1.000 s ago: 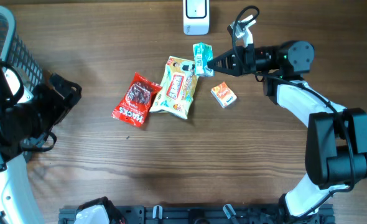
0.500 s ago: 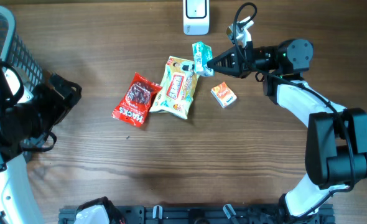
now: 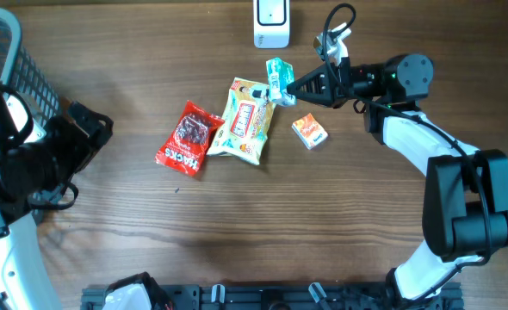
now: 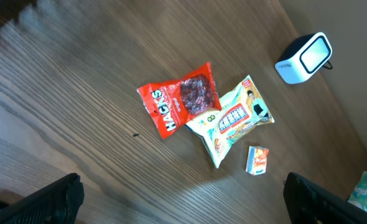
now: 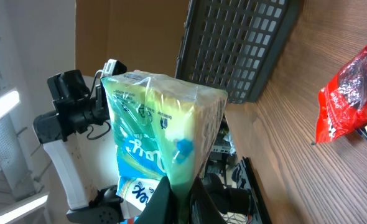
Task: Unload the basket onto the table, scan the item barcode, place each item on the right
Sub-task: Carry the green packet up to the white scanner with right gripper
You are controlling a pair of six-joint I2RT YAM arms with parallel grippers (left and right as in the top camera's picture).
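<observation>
Green pack [image 5: 158, 124] in R tool [image 5: 178, 186] — print wrist-cam only.

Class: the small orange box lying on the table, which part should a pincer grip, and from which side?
Probably across its two long edges, coming straight down from above: the small orange box lies flat on the table, slanted, with bare wood all round, so both edges look free.
</observation>
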